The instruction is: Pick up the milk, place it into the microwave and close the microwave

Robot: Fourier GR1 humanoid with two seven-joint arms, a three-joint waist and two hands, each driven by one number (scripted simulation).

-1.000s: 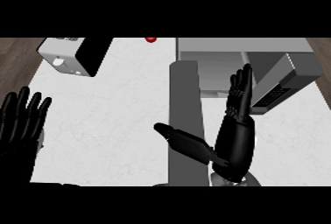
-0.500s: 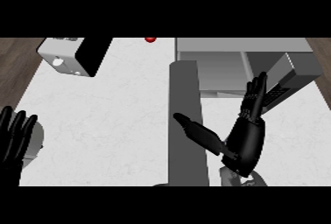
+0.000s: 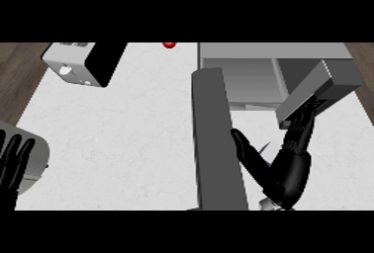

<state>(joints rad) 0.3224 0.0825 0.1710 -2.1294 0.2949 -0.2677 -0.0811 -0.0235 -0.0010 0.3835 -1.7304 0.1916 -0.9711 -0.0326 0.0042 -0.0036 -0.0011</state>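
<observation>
Reaching forward here, your right hand shows straight fingers and a spread thumb, holding nothing. You cannot see the milk anywhere. If you push on, the fingertips may knock the grey box they already point at, beside the open microwave door. Your left hand rests open at the counter's left edge. Further back stands the microwave.

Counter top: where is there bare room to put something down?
The widest free patch of counter lies between the box at the far left, the left hand and the open microwave door. Right of the door is crowded: the right hand and the grey block fill it.
</observation>
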